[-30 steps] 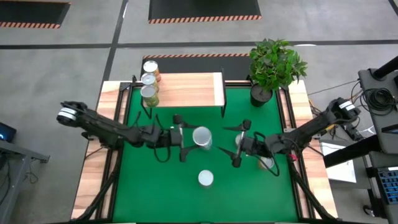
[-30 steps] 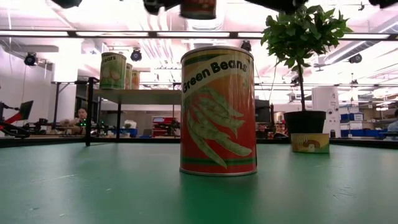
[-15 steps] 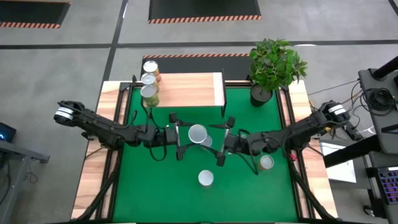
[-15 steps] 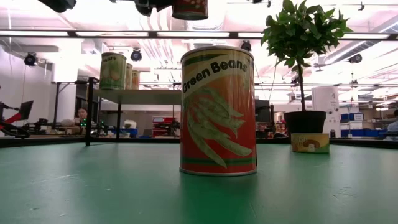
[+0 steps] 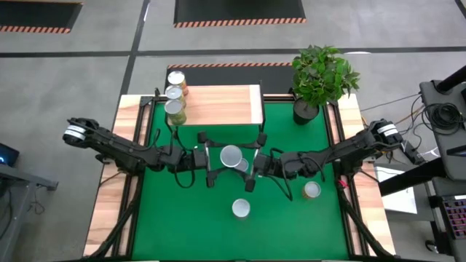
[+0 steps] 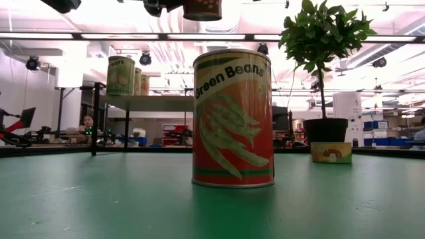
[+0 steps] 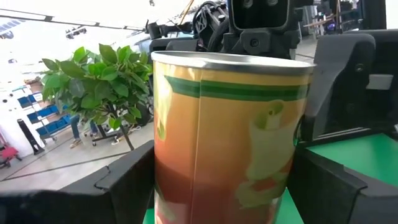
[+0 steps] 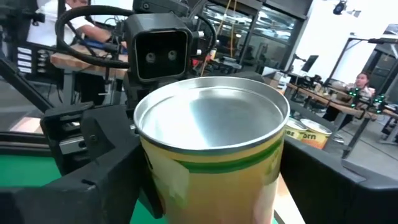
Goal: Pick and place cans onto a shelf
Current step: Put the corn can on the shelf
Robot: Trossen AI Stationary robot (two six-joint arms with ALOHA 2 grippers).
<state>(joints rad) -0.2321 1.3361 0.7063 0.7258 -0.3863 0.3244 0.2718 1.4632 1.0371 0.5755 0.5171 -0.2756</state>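
Cans sit in several spots. One can (image 5: 231, 157) is lifted above the middle of the green mat (image 5: 182, 218), pinched at its sides by the left gripper (image 5: 215, 159), which reaches in from the left side of the counter (image 5: 131, 116). In the left wrist view this held can (image 7: 230, 137) fills the frame, upright, orange and green on its label, with that gripper's dark fingers (image 7: 134, 186) against both sides. The low view shows only its lower part (image 6: 202, 9) hanging at the top edge, clear of the mat.

The right gripper (image 5: 254, 163) faces the same can from the opposite side, its fingers spread, one on each side of the can; whether they touch it cannot be told. In the right wrist view the can's silvery top (image 8: 211, 118) lies between that arm's wide dark fingers (image 8: 102, 168).

Three cans (image 5: 175, 94) stand in a row at the left end of the shelf (image 5: 226, 105), at the far edge of the mat; in the low view they (image 6: 121, 75) stand upright on the raised board.

A Green Beans can (image 5: 241, 209) stands upright on the near part of the mat, close to the low camera (image 6: 232, 119). Another can (image 5: 312, 191) stands on the mat's right side, just beneath the right arm.

A potted plant (image 5: 320, 76) stands at the far right corner, beside the shelf.
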